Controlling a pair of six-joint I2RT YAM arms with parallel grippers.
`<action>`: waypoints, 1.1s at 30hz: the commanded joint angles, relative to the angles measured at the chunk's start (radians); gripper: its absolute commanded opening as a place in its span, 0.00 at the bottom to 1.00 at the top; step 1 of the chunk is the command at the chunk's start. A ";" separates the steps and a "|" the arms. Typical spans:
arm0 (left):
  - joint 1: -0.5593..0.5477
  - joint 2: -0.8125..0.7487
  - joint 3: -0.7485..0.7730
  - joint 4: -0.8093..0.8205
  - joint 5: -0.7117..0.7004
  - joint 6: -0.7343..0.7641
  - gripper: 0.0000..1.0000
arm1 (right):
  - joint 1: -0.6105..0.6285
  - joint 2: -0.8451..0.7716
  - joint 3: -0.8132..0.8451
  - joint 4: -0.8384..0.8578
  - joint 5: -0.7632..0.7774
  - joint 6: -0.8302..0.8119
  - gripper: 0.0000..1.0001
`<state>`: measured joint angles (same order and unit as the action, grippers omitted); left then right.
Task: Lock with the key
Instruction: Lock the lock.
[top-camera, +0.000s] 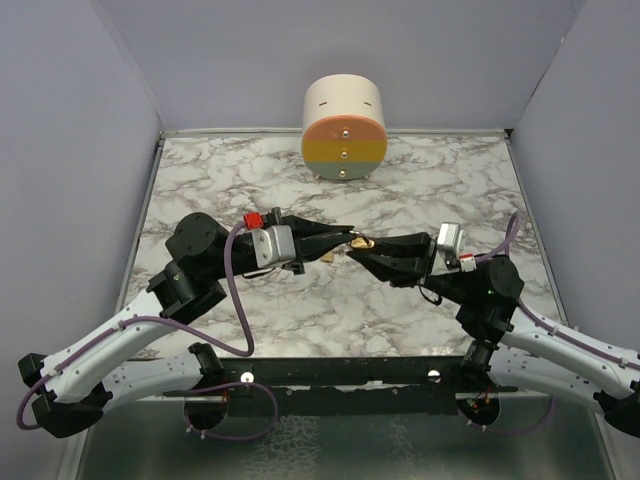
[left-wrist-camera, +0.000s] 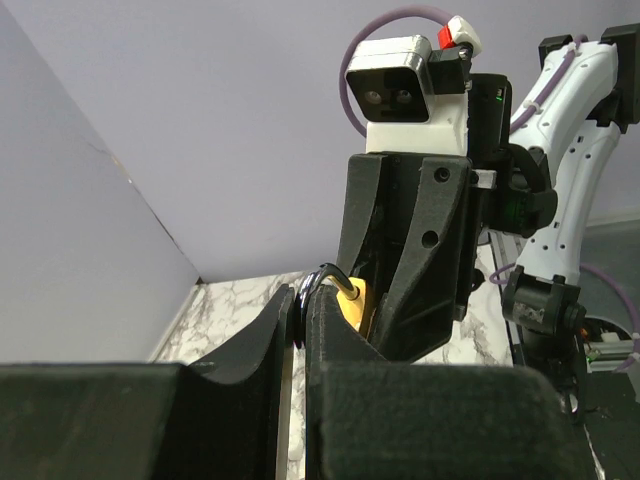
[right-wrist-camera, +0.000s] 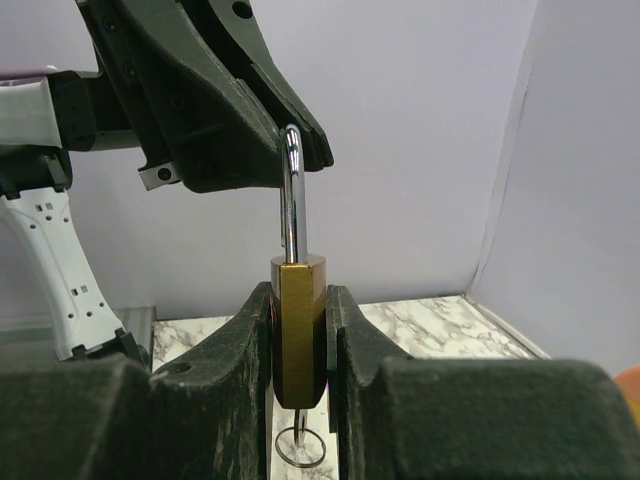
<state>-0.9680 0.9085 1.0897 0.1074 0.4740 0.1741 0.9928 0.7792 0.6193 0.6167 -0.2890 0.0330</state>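
A brass padlock (right-wrist-camera: 299, 335) is held in the air over the table's middle, also seen from above (top-camera: 361, 242). My right gripper (right-wrist-camera: 300, 305) is shut on the padlock's body, one finger on each flat side. The steel shackle (right-wrist-camera: 291, 195) sticks out of the body toward my left gripper (top-camera: 340, 240). In the left wrist view my left gripper (left-wrist-camera: 297, 312) is shut on the shackle's bend (left-wrist-camera: 322, 277), with the yellow body (left-wrist-camera: 356, 303) just beyond. A key with a thin wire ring (right-wrist-camera: 303, 447) hangs from the padlock's bottom end.
A cream cylinder (top-camera: 344, 124) with an orange, yellow and green striped face lies at the back centre of the marble table (top-camera: 450, 185). Grey walls close in the left, right and far sides. A black rail (top-camera: 340, 372) runs along the near edge.
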 joint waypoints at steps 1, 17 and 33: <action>-0.005 0.039 -0.013 -0.015 0.001 -0.031 0.00 | 0.006 0.014 0.078 0.033 -0.087 -0.003 0.02; -0.005 0.089 -0.034 -0.067 -0.042 -0.100 0.00 | 0.006 0.027 0.125 0.064 -0.083 -0.022 0.02; -0.005 0.082 -0.111 -0.059 -0.063 -0.130 0.00 | 0.007 0.071 0.222 0.073 -0.153 -0.007 0.02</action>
<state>-0.9619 0.9237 1.0622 0.2581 0.4202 0.0868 0.9730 0.8417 0.7467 0.5636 -0.3019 0.0139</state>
